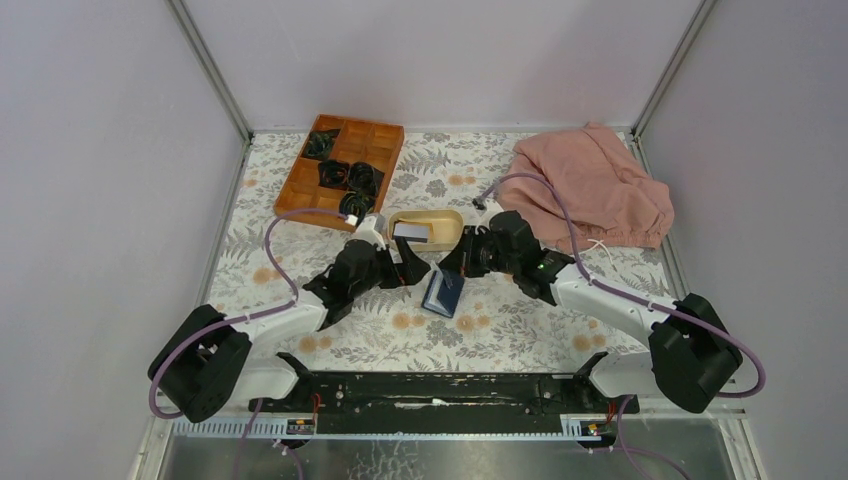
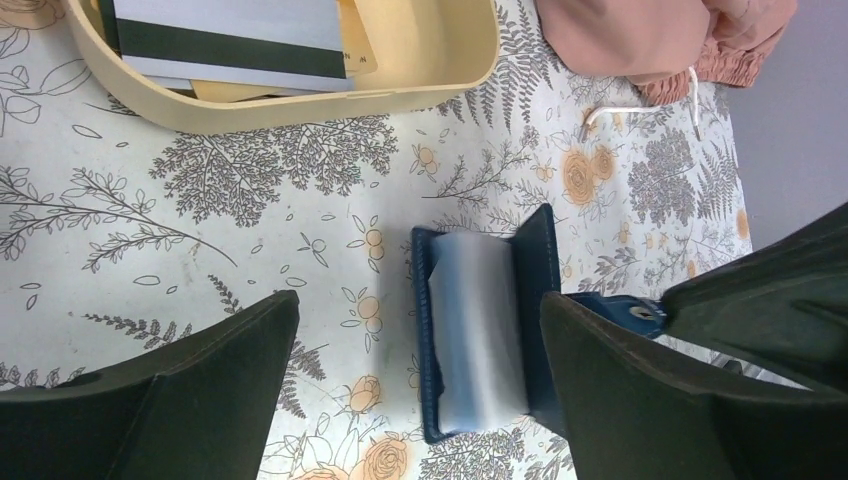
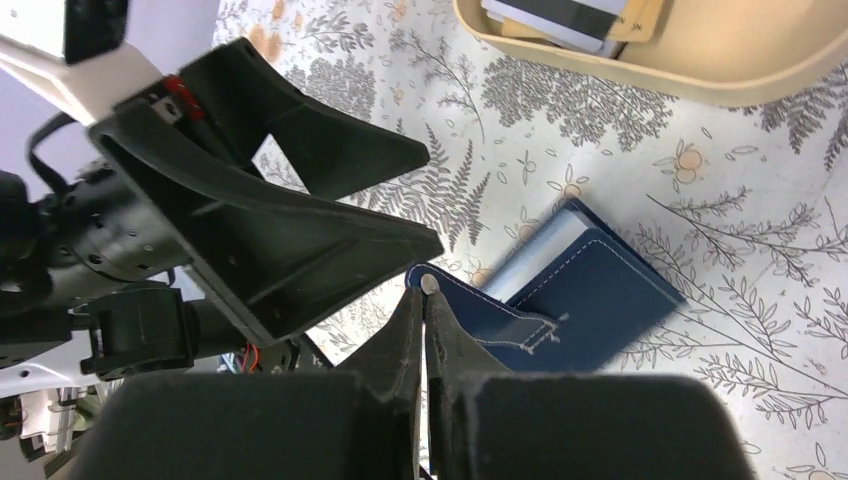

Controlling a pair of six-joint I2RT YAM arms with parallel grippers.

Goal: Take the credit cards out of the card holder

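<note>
Floral table (image 1: 520, 330); right arm (image 1: 600, 295) angles inward, fingers (image 3: 410, 330) pinching card holder (image 3: 600, 290).

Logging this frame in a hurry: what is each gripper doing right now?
Left gripper: open, holding nothing.
Right gripper: closed on the snap tab of the card holder.

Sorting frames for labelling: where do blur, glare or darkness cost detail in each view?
Top external: even, soft light, sharp, though the card holder is small. Left wrist: the left hand is dark, featureless; the holder's inside looks washed pale. Right wrist: the right hand, near the lens, is dark and soft; the holder's outline smears.
</note>
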